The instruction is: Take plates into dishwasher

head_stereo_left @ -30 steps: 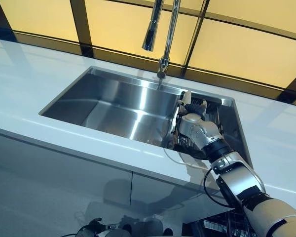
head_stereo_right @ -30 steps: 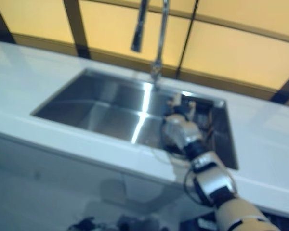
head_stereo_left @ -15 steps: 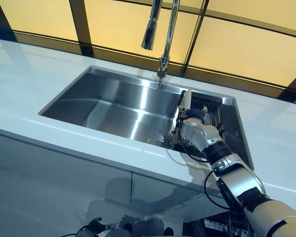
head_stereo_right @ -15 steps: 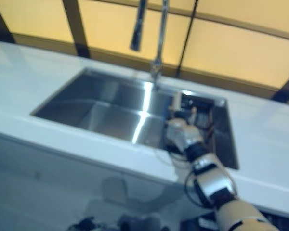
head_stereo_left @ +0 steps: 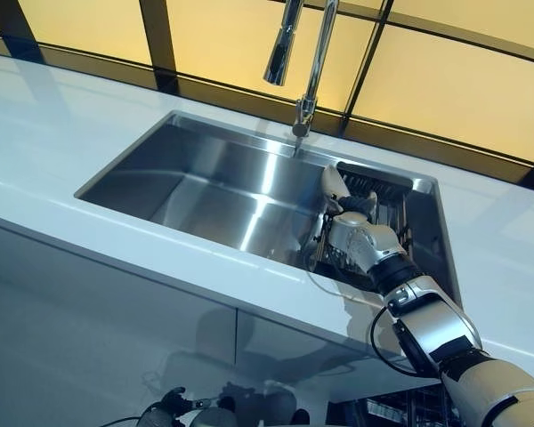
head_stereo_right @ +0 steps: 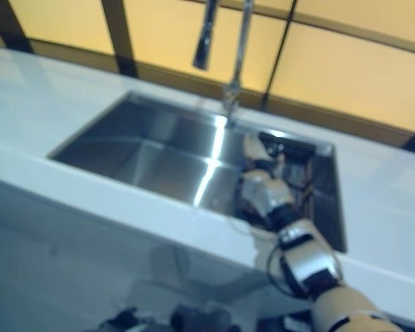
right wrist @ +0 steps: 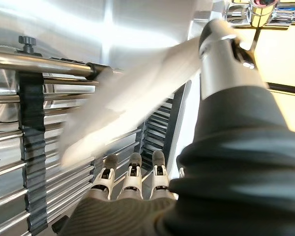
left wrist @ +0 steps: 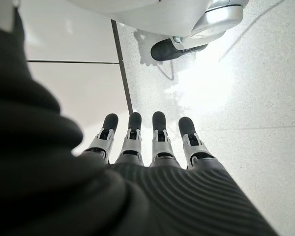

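The plate (right wrist: 132, 98) is a white one, seen edge-on in the right wrist view. It slants across the gap between the thumb (right wrist: 221, 49) and the fingers (right wrist: 132, 177) of the right hand (head_stereo_left: 356, 238). The thumb lies against the plate's upper rim. The fingers run close together and fairly straight beyond its other face, their dark tips pointing at the slats of the metal rack (right wrist: 49, 147). It looks like a pinch across the rim, though where the fingers actually touch the plate cannot be made out.

The plate looks stiff and glazed, so it will probably be slick against the fingertips, and it may chip if it knocks the rack bars or the steel wall. It is likely only moderately heavy, but its weight hangs well out from the thumb. A hold deeper over the rim, with the fingers spread flat behind the face, would stop it swinging.

Past the fingertips, the rack fills the right end of the sink (head_stereo_left: 205, 178). The tap (head_stereo_left: 307, 62) stands behind it, and the white counter (head_stereo_left: 36, 133) runs all round.

The left hand (left wrist: 157, 147) hangs low over the floor, holding nothing, with its fingers straight and side by side.
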### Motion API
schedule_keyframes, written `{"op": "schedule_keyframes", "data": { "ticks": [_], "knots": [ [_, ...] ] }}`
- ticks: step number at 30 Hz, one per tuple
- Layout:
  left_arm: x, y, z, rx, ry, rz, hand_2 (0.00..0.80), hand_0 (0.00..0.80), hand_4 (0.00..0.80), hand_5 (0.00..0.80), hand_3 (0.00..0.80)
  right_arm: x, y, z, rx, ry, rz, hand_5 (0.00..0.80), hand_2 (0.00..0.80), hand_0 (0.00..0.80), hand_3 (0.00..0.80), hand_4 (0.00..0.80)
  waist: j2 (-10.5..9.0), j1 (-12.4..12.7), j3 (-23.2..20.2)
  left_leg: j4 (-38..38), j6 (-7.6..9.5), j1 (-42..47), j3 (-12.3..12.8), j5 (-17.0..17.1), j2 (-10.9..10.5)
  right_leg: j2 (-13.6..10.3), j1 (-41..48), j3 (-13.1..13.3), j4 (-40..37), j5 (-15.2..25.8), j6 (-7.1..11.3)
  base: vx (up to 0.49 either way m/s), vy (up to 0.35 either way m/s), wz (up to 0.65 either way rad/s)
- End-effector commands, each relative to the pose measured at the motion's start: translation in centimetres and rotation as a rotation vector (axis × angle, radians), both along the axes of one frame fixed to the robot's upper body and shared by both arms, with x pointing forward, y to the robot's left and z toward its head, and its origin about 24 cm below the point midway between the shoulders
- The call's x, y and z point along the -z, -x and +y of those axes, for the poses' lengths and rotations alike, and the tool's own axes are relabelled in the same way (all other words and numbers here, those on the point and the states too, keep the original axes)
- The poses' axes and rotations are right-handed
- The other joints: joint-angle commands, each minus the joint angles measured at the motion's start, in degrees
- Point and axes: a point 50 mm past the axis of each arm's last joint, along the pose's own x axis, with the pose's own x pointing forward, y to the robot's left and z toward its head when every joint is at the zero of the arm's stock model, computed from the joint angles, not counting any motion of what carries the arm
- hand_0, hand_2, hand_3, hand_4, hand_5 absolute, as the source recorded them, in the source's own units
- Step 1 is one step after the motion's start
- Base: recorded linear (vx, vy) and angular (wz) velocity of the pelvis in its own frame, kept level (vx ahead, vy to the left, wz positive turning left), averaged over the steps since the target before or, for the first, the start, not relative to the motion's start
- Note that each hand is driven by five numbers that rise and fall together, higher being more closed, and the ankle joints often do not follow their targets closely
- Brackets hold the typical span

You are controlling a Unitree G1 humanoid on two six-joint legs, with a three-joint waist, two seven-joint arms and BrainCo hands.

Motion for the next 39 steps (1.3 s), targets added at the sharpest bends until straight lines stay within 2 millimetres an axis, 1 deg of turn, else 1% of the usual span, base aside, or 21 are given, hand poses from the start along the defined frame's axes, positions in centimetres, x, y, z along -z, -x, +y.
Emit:
{"op": "schedule_keyframes", "data": {
  "ticks": [1,7,8,9,10,15,16,17,18,19,24,27,29,30,31,32,33,34,37,38,39],
  "knots": [
    [0.1,-0.8,-2.0,0.077,0.032,-0.014,0.0,0.0,0.0,0.0,0.0,-5.4,-1.8,-1.0,0.036,0.046,-0.146,0.0,0.0,0.0,0.0,0.0,1.76,2.4,0.8,2.1,-0.19,-0.9,6.2,-3.5,0.4,1.8,-0.9,-0.4,5.3,-5.0,-0.42,0.048,-0.071,0.06],
    [0.3,-0.6,-2.6,0.079,0.049,-0.008,0.0,0.0,0.0,0.0,0.0,-5.4,-1.8,-1.0,0.039,0.067,-0.141,0.0,0.0,0.0,0.0,0.0,2.5,2.2,1.3,4.0,-1.21,-2.1,5.7,-3.4,0.7,2.0,-0.6,-1.1,5.5,-5.6,-1.5,0.032,-0.046,0.06],
    [0.3,-0.6,-2.7,0.079,0.051,-0.008,0.0,0.0,0.0,0.0,0.0,-5.5,-1.8,-1.0,0.039,0.068,-0.141,0.05,0.05,0.05,0.05,0.05,2.58,2.2,1.4,4.2,-1.29,-2.2,5.7,-3.4,0.7,2.0,-0.6,-1.2,5.5,-5.7,-1.56,0.02,-0.029,0.08],
    [0.3,-0.6,-2.7,0.078,0.053,-0.008,0.0,0.0,0.0,0.0,0.0,-5.5,-1.8,-1.1,0.038,0.07,-0.141,0.135,0.135,0.135,0.135,0.135,2.66,2.1,1.5,4.5,-1.4,-2.4,5.8,-3.4,0.7,1.9,-0.7,-1.3,5.6,-5.7,-1.65,0.024,-0.026,0.05],
    [0.3,-0.5,-2.8,0.074,0.057,-0.009,0.0,0.0,0.0,0.0,0.0,-5.4,-1.8,-1.2,0.038,0.082,-0.136,0.8,0.8,0.8,0.8,0.8,2.84,2.1,1.7,5.0,-1.57,-2.6,5.6,-3.4,0.7,1.9,-0.7,-1.4,5.8,-5.9,-1.81,0.032,-0.028,0.05],
    [0.3,-0.6,-3.0,0.073,0.065,-0.01,0.0,0.0,0.0,0.0,0.0,-5.2,-1.8,-1.4,0.031,0.108,-0.131,0.8,0.8,0.8,0.8,0.8,3.22,2.0,2.0,5.8,-1.82,-3.1,5.4,-3.4,0.6,1.7,-0.6,-1.9,6.5,-6.4,-2.16,0.017,-0.007,0.02],
    [0.3,-0.7,-3.1,0.076,0.068,-0.01,0.0,0.0,0.0,0.0,0.0,-5.3,-1.8,-1.6,0.035,0.125,-0.14,0.731,0.731,0.731,0.731,0.731,3.32,2.0,2.0,6.0,-1.85,-3.2,5.4,-3.4,0.6,1.6,-0.6,-2.0,6.8,-6.6,-2.25,0.033,0.005,0.0],
    [0.3,-0.7,-3.1,0.077,0.069,-0.011,0.0,0.0,0.0,0.0,0.0,-5.3,-1.8,-1.7,0.037,0.137,-0.146,0.612,0.612,0.612,0.612,0.612,3.4,2.0,2.1,6.0,-1.86,-3.2,5.4,-3.4,0.7,1.6,-0.6,-2.2,7.0,-6.7,-2.31,0.031,0.017,0.0],
    [0.3,-0.7,-3.1,0.076,0.071,-0.013,0.0,0.0,0.0,0.0,0.0,-5.4,-1.8,-1.9,0.034,0.159,-0.154,0.047,0.047,0.047,0.047,0.047,3.47,1.9,2.2,6.1,-1.89,-3.2,5.3,-3.4,0.6,1.6,-0.6,-2.2,7.4,-6.9,-2.41,0.0,0.0,0.0],
    [0.3,-0.7,-3.1,0.077,0.072,-0.012,0.0,0.0,0.0,0.0,0.0,-5.5,-1.8,-2.0,0.032,0.168,-0.163,0.0,0.0,0.0,0.0,0.0,3.52,1.9,2.2,6.2,-1.88,-3.1,5.3,-3.4,0.6,1.6,-0.7,-2.3,7.6,-7.0,-2.43,0.027,0.036,0.0],
    [0.3,-0.6,-3.0,0.077,0.078,-0.014,0.0,0.0,0.0,0.0,0.0,-6.2,-1.8,-2.5,-0.044,0.228,-0.254,0.0,0.0,0.0,0.0,0.0,3.53,1.3,1.9,6.2,-1.75,-2.5,5.4,-3.7,0.5,1.3,-0.2,-2.3,8.1,-7.6,-2.38,0.028,0.042,0.03],
    [0.3,-0.2,-2.7,0.073,0.074,-0.009,0.0,0.0,0.0,0.0,0.0,-6.7,-1.2,-3.4,-0.079,0.269,-0.33,0.0,0.0,0.0,0.0,0.0,3.2,0.7,1.6,5.7,-1.52,-1.7,5.8,-3.9,0.5,1.4,0.5,-1.9,7.6,-7.5,-2.1,0.038,0.027,0.01],
    [0.3,0.1,-2.4,0.068,0.069,-0.005,0.0,0.0,0.0,0.0,0.0,-7.5,-0.7,-3.9,-0.118,0.332,-0.401,0.0,0.0,0.0,0.0,0.0,2.98,0.2,1.5,5.4,-1.43,-1.3,6.2,-3.9,0.6,1.5,0.9,-1.7,7.1,-7.3,-1.87,0.0,0.0,0.0],
    [0.3,0.1,-2.3,0.068,0.068,-0.004,0.0,0.0,0.0,0.0,0.0,-7.5,-0.6,-4.0,-0.123,0.334,-0.407,0.0,0.0,0.0,0.0,0.0,2.93,0.1,1.5,5.4,-1.4,-1.2,6.3,-4.0,0.6,1.5,1.0,-1.6,7.0,-7.3,-1.82,0.0,0.0,0.0],
    [0.3,0.3,-2.1,0.068,0.064,-0.001,0.0,0.0,0.0,0.0,0.0,-8.2,-0.2,-4.1,-0.161,0.361,-0.456,0.0,0.0,0.0,0.0,0.0,2.76,-0.2,1.4,5.3,-1.23,-1.1,6.6,-4.1,0.6,1.5,1.0,-1.4,6.8,-7.2,-1.61,0.0,0.0,0.0],
    [0.3,0.4,-1.7,0.069,0.06,0.001,0.0,0.0,0.0,0.0,0.0,-9.0,0.5,-4.4,-0.196,0.453,-0.525,0.0,0.0,0.0,0.0,0.0,2.52,-0.7,1.3,5.1,-1.03,-0.8,7.0,-4.2,0.6,1.7,1.2,-1.0,6.4,-7.0,-1.38,0.0,0.0,0.0],
    [0.3,0.5,-1.7,0.069,0.057,0.001,0.0,0.0,0.0,0.0,0.0,-9.4,0.9,-4.7,-0.21,0.487,-0.553,0.0,0.0,0.0,0.0,0.0,2.41,-0.9,1.3,4.9,-0.9,-0.7,7.2,-4.2,0.6,1.8,1.2,-0.8,6.2,-6.9,-1.26,0.0,0.0,0.0],
    [0.3,0.5,-1.4,0.071,0.052,0.0,0.0,0.0,0.0,0.0,0.0,-10.6,1.7,-5.0,-0.231,0.575,-0.614,0.0,0.0,0.0,0.0,0.0,2.13,-1.4,1.2,4.7,-0.65,-0.6,7.5,-4.3,0.5,1.9,1.1,-0.3,5.9,-6.7,-0.92,-0.022,-0.009,-0.05],
    [0.1,0.4,-0.8,0.077,0.041,-0.004,0.0,0.0,0.0,0.0,0.0,-11.9,3.2,-6.3,-0.241,0.763,-0.668,0.0,0.0,0.0,0.0,0.0,1.5,-2.3,1.0,4.4,-0.15,-0.5,8.4,-4.6,0.5,1.9,0.8,0.5,5.7,-6.5,-0.31,-0.045,-0.015,-0.05],
    [0.0,0.3,-0.5,0.08,0.036,-0.006,0.0,0.0,0.0,0.0,0.0,-12.2,3.6,-7.0,-0.252,0.855,-0.656,0.0,0.0,0.0,0.0,0.0,1.27,-2.6,0.9,4.2,0.08,-0.5,8.8,-4.7,0.5,1.9,0.7,0.8,5.7,-6.4,-0.11,-0.058,-0.021,-0.07],
    [-0.1,0.1,-0.4,0.08,0.033,-0.008,0.0,0.0,0.0,0.0,0.0,-12.5,3.8,-7.5,-0.261,0.895,-0.646,0.0,0.0,0.0,0.0,0.0,1.12,-2.8,0.8,4.1,0.19,-0.4,9.0,-4.8,0.4,1.9,0.6,1.0,5.6,-6.3,0.08,-0.06,-0.014,-0.17]
  ]
}}
